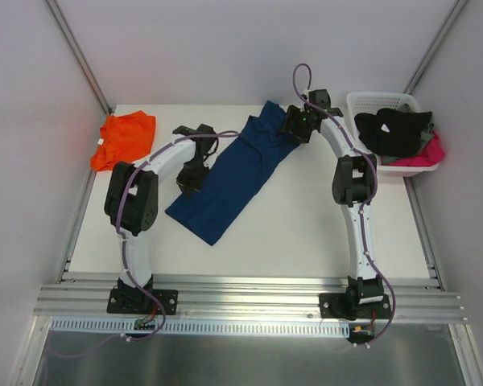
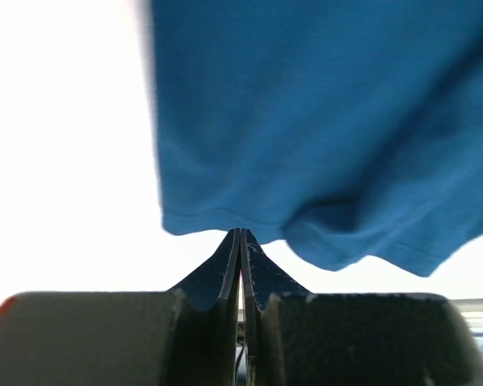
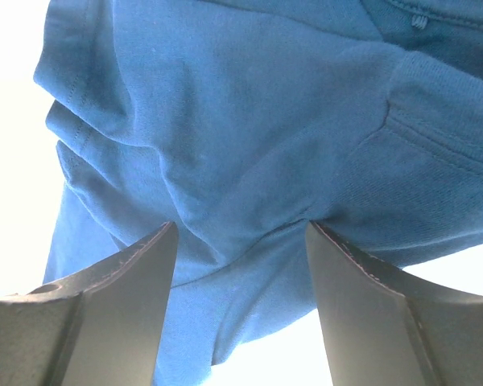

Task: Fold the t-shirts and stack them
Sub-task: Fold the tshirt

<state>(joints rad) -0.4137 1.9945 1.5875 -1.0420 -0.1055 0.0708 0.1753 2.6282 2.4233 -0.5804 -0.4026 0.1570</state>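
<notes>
Navy t-shirt (image 1: 229, 173) lies spread mid-table, long axis diagonal, collar far-right, bottom hem near-left; orange t-shirt (image 1: 125, 138) sits at the far-left corner, well apart. Your right gripper (image 3: 240, 225) is released, fingers astride a ridge of cloth by the sleeve seam; left gripper (image 2: 240, 232) is clenched, tips moving above a hemmed edge, holding nothing. Bare table (image 1: 306, 225) near-right gives folding room; basket (image 1: 378, 95) crowds the far right.

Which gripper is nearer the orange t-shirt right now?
Left. The left gripper is at the near-left edge of the navy t-shirt, a short way right of the orange t-shirt. The right gripper is over its far end, much further right.
</notes>
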